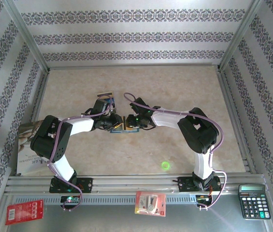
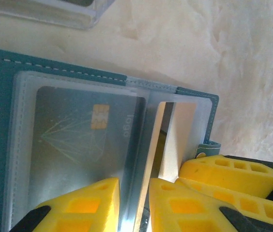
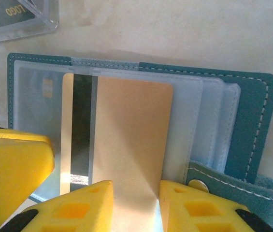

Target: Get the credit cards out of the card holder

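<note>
Low in the right wrist view, the right hand (image 3: 136, 189) is closing on a gold card (image 3: 131, 125) to draw it from the card holder (image 3: 252, 121), which the left hand (image 2: 134, 187), its grip unclear, seems to steady.

Card holder (image 3: 252, 111) lies open on the table (image 1: 175, 96), cards (image 3: 126, 135) in its sleeves

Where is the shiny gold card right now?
In the right wrist view, the gold card lies in the middle over the open blue card holder, its near end between the right gripper's yellow fingers.
</note>
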### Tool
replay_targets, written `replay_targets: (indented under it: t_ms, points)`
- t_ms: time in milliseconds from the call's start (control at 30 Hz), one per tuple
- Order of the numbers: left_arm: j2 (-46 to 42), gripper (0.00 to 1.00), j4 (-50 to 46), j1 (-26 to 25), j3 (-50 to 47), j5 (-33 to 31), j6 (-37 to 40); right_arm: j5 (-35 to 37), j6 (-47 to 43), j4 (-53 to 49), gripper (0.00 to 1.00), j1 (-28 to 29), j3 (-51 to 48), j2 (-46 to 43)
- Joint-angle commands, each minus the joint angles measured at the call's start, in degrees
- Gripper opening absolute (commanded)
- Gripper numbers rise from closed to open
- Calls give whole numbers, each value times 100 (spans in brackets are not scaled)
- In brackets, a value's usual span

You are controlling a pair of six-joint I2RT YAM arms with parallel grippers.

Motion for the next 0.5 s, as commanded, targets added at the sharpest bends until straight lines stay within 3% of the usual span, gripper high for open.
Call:
replay_targets:
  t_ms: [0, 467]
  points:
    - [122, 22, 286, -69, 111, 168, 37, -78, 77, -93, 31, -56, 68, 139]
    - [291, 21, 690, -63, 79, 528, -94, -115, 90, -107, 29, -78, 46, 165]
